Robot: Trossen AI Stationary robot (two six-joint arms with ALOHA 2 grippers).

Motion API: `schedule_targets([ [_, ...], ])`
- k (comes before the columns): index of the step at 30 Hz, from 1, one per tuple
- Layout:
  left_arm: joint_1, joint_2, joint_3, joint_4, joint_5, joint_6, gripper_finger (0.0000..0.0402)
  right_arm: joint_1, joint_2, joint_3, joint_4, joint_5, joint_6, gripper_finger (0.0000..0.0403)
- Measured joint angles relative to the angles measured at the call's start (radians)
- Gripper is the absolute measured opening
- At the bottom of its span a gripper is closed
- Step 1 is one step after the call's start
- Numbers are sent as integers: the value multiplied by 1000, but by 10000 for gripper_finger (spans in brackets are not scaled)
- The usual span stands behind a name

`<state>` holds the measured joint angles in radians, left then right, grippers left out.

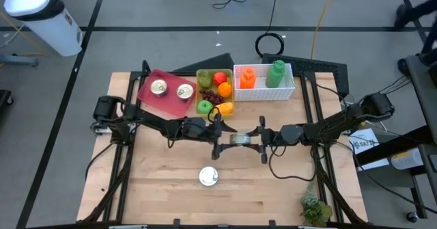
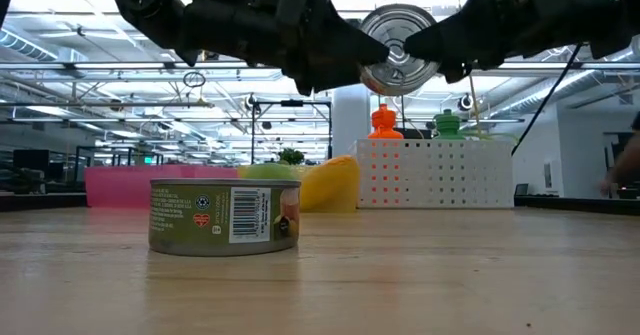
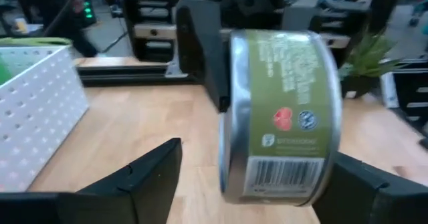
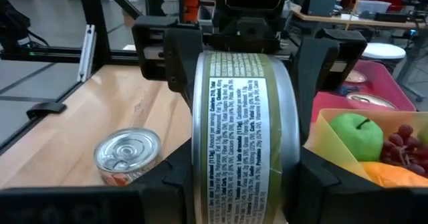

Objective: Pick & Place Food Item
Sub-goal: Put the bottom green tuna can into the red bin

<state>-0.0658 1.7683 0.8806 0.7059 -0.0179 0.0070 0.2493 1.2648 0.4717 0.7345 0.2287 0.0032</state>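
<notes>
Green-labelled round metal can [image 1: 240, 139] hangs in the air above the middle of the wooden counter [image 1: 157, 174], turned on its side, with both arms meeting at it. The right gripper [image 1: 262, 139] has its fingers closed against the can's two flat ends; in the right wrist view the can fills the space between those fingers. The left gripper [image 1: 218, 139] faces it from the other side, its fingers spread wide and lying to either side of the can, and I cannot tell whether they touch it yet. This looks like a handover in mid-air, though that is only my reading.

A second can [image 1: 209, 177], same kind, stands upright on the counter nearer the front edge. Towards the far edge sit a pink tray [image 1: 147, 89] with two more cans, a yellow-green bin [image 1: 205, 74] of toy fruit, and a white perforated basket [image 1: 283, 92] holding an orange bottle and a green one.

The risk here is a drop. If the right fingers let go before the left fingers have closed firmly, the can would fall and, being round and on its side, could roll off across the counter. The smooth metal could also slip if the left fingers close off-centre.
</notes>
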Motion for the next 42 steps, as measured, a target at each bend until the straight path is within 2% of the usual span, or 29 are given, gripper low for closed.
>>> schedule_targets([
  [2,-1,0,0,7,35,-6,266,0,0,0,4,-8,-3,139],
  [5,-1,0,0,10,58,11,198,0,0,0,4,-12,-10,146],
  [7,2,0,0,12,60,28,155,0,0,0,-7,-17,-11,165],
  [11,20,-29,0,-43,60,12,156,0,0,0,-56,-15,-30,207],
  [15,48,-158,0,-265,23,-74,156,-1,-9,0,-86,35,-43,234],
  [20,84,-337,-11,-555,-201,-139,156,3,-17,0,-113,61,-5,249],
  [23,119,-443,-21,-733,-236,-187,156,2,-15,-1,-151,77,-4,249],
  [26,215,-529,-52,-880,-255,-270,156,4,-16,-1,-155,68,11,245],
  [29,317,-610,-113,-939,-210,-365,156,2,-15,-1,-157,81,19,242],
  [33,496,-709,-255,-982,-156,-489,156,3,-16,-1,-158,78,18,243],
  [35,562,-755,-320,-964,-78,-568,156,1,-16,-1,-156,81,19,244],
  [39,649,-801,-436,-913,-45,-668,156,1,-16,-1,-156,81,16,242],
  [42,683,-804,-498,-881,80,-691,156,0,-16,-1,-155,82,15,240],
])
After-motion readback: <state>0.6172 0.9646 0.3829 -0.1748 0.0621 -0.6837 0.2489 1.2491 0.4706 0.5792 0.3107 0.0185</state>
